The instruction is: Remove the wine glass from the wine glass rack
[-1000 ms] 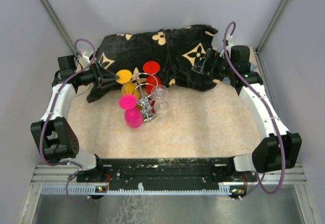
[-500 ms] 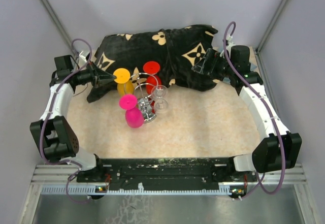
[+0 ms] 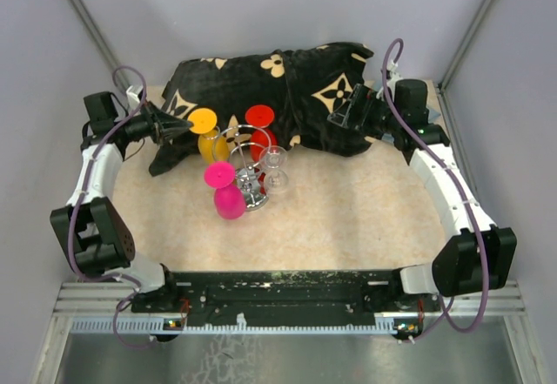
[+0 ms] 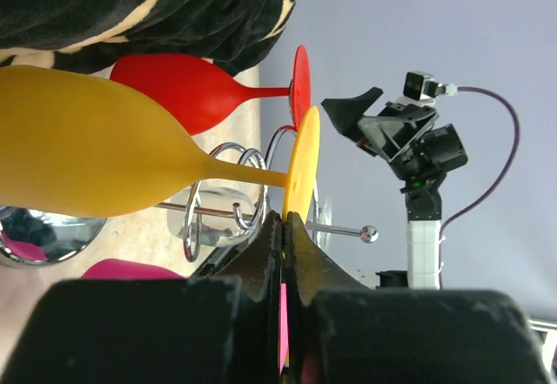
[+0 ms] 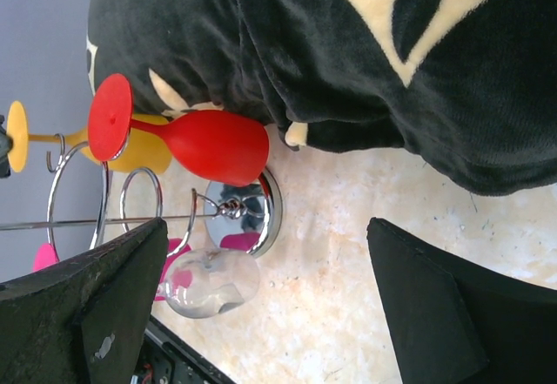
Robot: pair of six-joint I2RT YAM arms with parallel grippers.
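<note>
Yellow wine glass (image 3: 203, 121) hangs at the wine glass rack (image 3: 252, 194), toward the counter's far-left corner, left gripper (image 3: 186, 126) at its foot. Left wrist: jaws pinched on the foot's rim; likely light, slick, brittle, stem safer. Right wrist: right gripper (image 5: 267, 227) gapes empty

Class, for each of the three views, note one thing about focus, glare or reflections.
Top external: even, soft light, faint shadows. Left wrist: the left gripper is blurred near the lens, the yellow wine glass beyond it sharp. Right wrist: the mirrored base of the wine glass rack reflects pink.
</note>
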